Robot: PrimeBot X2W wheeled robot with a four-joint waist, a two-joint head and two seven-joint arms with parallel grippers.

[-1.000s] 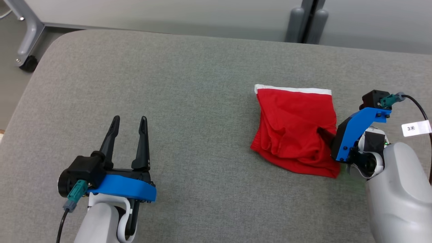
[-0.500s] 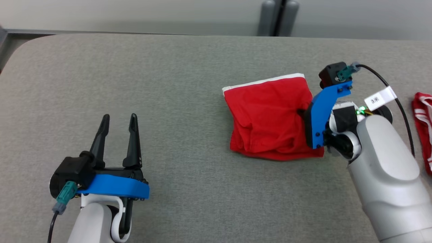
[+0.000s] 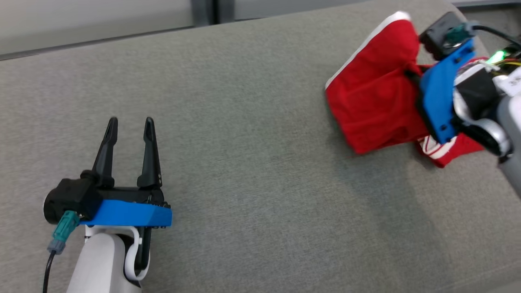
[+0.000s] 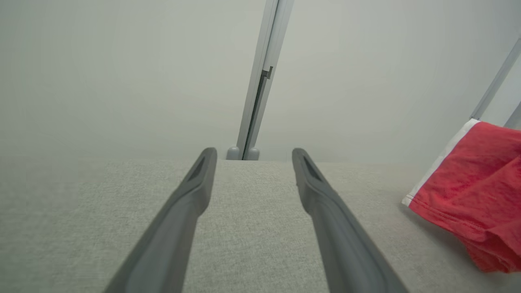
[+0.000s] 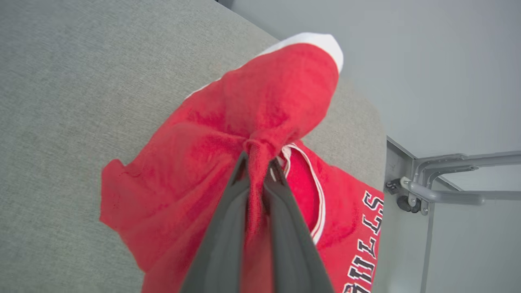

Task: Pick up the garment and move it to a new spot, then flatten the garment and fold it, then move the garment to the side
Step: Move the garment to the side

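The right gripper [image 5: 258, 159], spread a second ago, now pinches a bunched fold of the garment [image 5: 191, 171]. The garment has lifted off the surface [image 3: 244, 122] and hangs just ahead of the tips. This is likely the move aside. The left gripper [image 3: 129, 122] sits spread, well apart.

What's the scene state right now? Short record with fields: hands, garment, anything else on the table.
surface: grey fabric-covered table
left hand: open, holding nothing, over bare table
right hand: shut on a bunched pinch of the red garment
red garment: folded, white band along one edge, near the table's far right corner
other item: second garment, red with white trim and lettering, partly hidden behind the held one
task stage: looks like the move to the side; not yet released
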